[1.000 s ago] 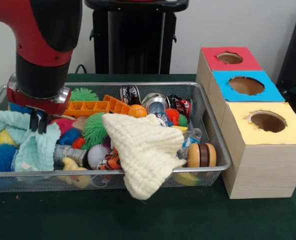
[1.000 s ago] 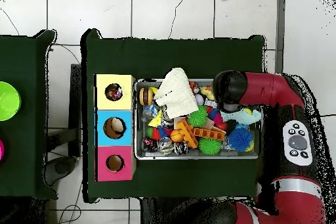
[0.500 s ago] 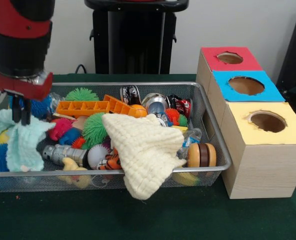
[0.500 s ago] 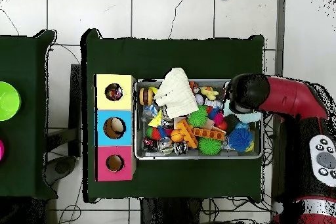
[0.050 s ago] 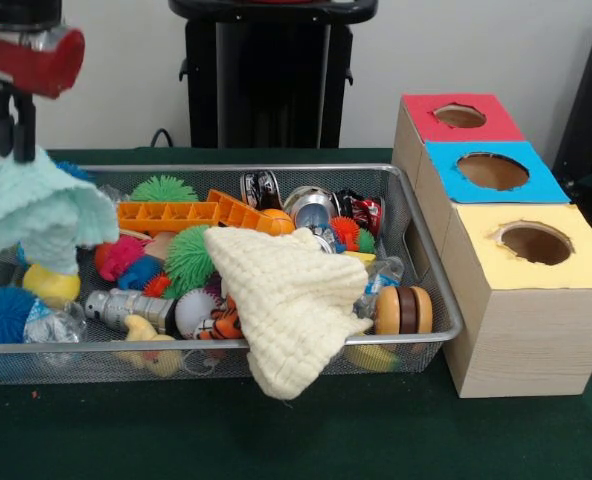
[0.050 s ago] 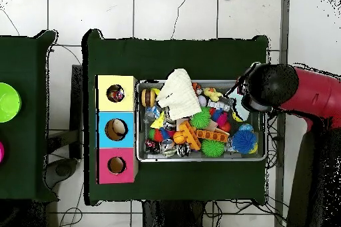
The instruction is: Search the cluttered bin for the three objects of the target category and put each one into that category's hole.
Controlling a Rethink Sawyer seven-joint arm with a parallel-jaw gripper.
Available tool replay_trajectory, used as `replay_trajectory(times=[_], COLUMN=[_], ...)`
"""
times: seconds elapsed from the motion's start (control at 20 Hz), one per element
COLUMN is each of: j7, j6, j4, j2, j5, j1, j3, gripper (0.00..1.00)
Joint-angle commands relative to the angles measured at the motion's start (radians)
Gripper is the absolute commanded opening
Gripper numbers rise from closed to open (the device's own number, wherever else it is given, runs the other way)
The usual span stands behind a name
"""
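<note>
One mint green cloth (image 5: 31, 210) hangs in the air over the left end of the wire bin (image 5: 431, 290), pinched at its top by the gripper (image 5: 11, 125), whose black fingers are closed on it. Under the cloth sit a yellow ball (image 5: 51, 285) and a blue spiky ball (image 5: 1, 312). Near the middle of the bin, a cream knitted cloth (image 5: 286, 300) droops over the front rim. A green spiky ball (image 5: 188, 255) and an orange plastic tray (image 5: 166, 213) lie behind it. Beside the bin stand three boxes with holes: red (image 5: 459, 118), blue (image 5: 491, 172) and yellow (image 5: 536, 245).
</note>
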Motion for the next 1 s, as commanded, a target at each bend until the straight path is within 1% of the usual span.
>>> replay_trajectory(times=[0.05, 0.1, 0.25, 0.45, 0.65, 0.75, 0.8, 0.9, 1.0], j7=[-0.108, -0.109, -0.056, 0.061, 0.146, 0.159, 0.152, 0.114, 0.047], j6=[0.255, 0.284, 0.356, 0.424, 0.391, 0.355, 0.338, 0.291, 0.275], j4=[0.069, 0.06, 0.041, 0.011, 0.006, 0.012, 0.019, 0.047, 0.055], j2=[-0.094, -0.099, -0.118, -0.114, -0.094, -0.083, -0.082, -0.083, -0.076], j5=[0.06, 0.063, 0.082, 0.112, 0.129, 0.14, 0.142, 0.145, 0.13], j1=[0.038, 0.045, 0.078, 0.133, 0.172, 0.18, 0.181, 0.172, 0.155], j3=[0.065, 0.066, 0.059, 0.043, 0.022, 0.017, 0.015, 0.015, 0.016], gripper=[0.0, 0.0, 0.0, 0.0, 0.0, 0.0, 0.0, 0.0, 0.0])
